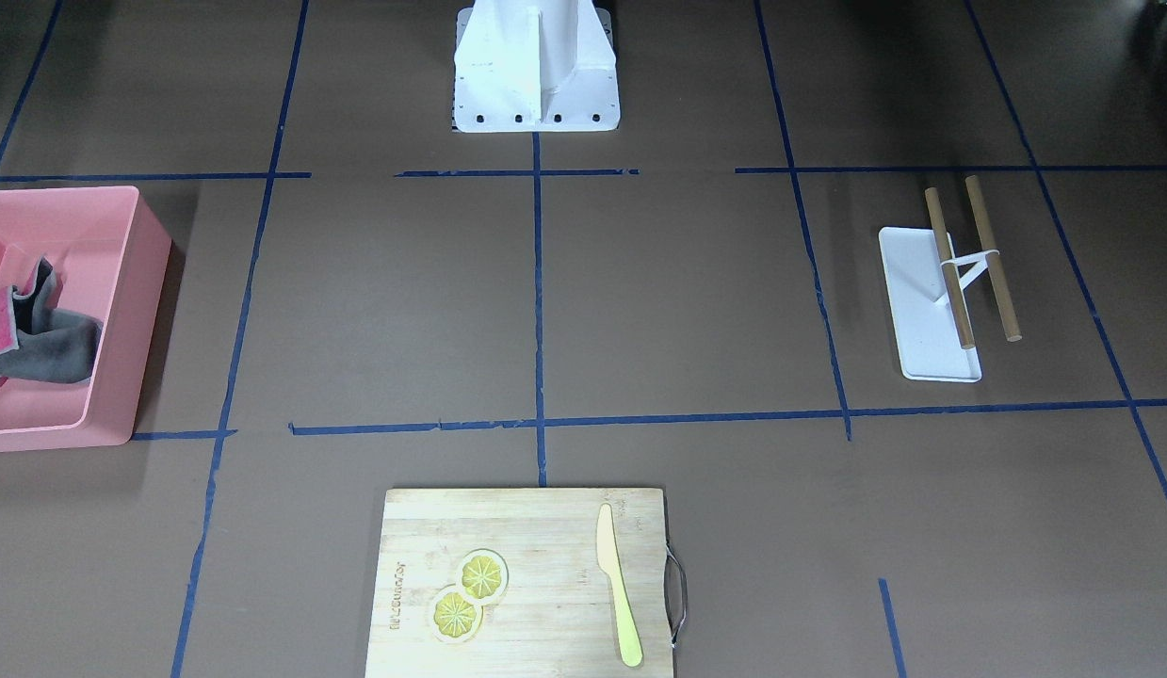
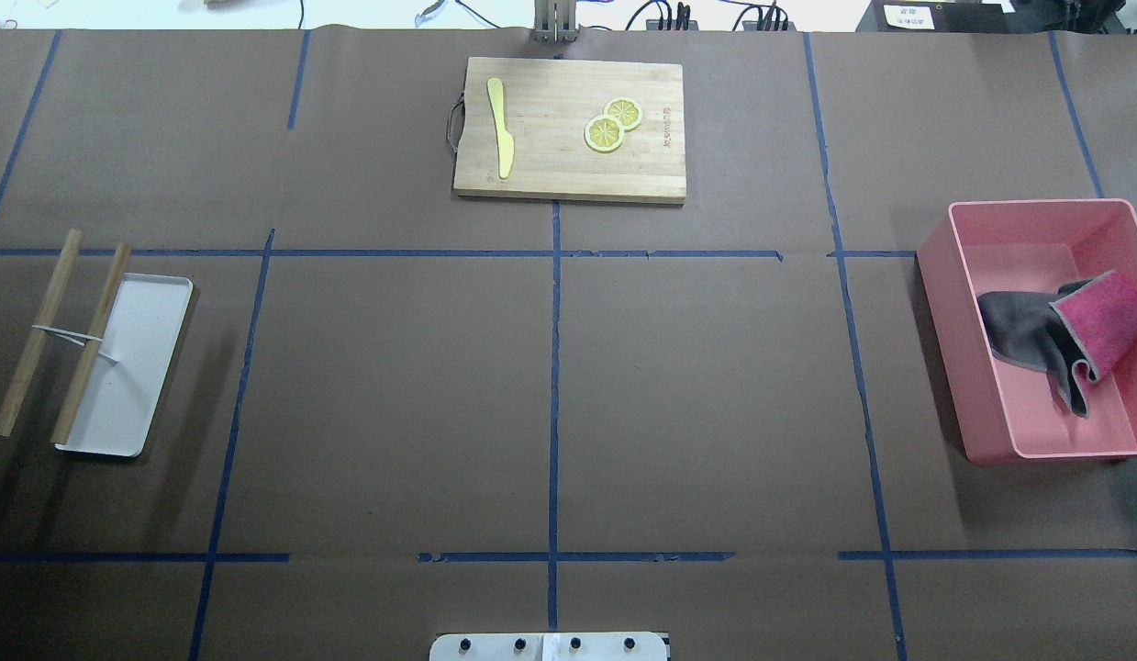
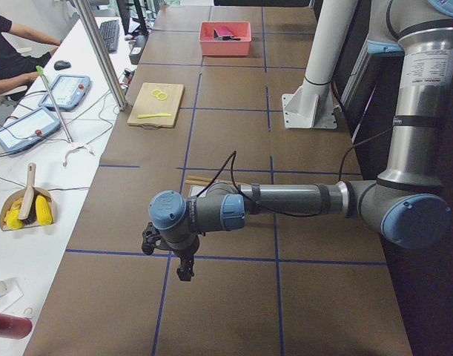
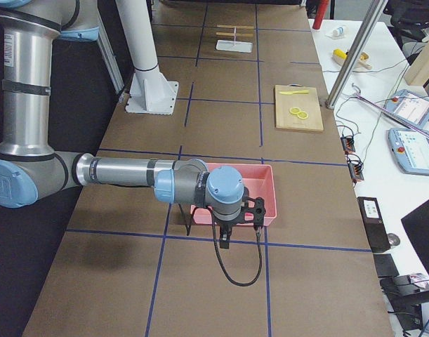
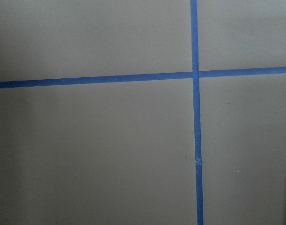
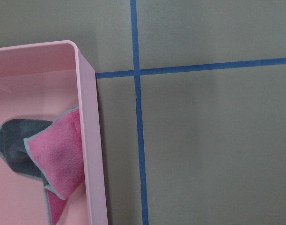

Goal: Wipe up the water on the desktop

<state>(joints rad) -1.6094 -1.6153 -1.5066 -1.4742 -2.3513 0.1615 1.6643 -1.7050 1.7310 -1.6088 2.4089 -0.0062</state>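
Overhead exterior: pink-and-grey cloth [image 2: 1022, 323] lies crumpled inside pink bin [image 2: 940, 353] on desktop [image 2: 696, 395]. Left gripper [image 3: 183, 273] and right gripper [image 4: 225, 243] hang above desktop, seen in side views only; both are open.

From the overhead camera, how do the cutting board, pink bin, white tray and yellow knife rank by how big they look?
Largest to smallest:
1. pink bin, though its tall walls may make it look bigger
2. cutting board
3. white tray
4. knife, clearly the smallest

Pink bin [image 1: 148, 311], cutting board [image 1: 545, 527] cut by frame edge; left gripper [image 3: 184, 271], right gripper [image 4: 225, 242] both open.
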